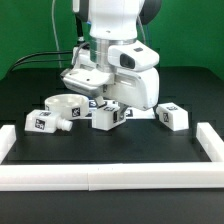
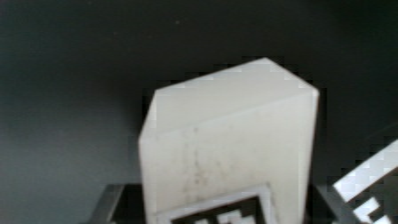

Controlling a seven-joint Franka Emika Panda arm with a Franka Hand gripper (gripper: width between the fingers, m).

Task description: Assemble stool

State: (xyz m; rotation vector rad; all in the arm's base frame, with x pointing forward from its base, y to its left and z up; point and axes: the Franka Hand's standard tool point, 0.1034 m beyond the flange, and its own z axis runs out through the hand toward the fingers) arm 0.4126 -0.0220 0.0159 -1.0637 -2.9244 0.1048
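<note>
My gripper [image 2: 228, 208] is shut on a white stool leg [image 2: 228, 130], with a finger on each side of the leg's tagged end. The leg points away from the wrist camera over the dark table. In the exterior view the gripper [image 1: 86, 84] hangs low to the right of the round white seat [image 1: 63, 103], and the arm's body partly hides it. Two more tagged legs lie on the table: one at the exterior view's left [image 1: 45, 122] and one at the right [image 1: 172, 115].
Long white rails border the table at the left [image 1: 10, 140], front [image 1: 110, 178] and right [image 1: 211, 146]. A corner of the marker board [image 2: 375, 172] shows beside the held leg in the wrist view. Cables hang behind the arm.
</note>
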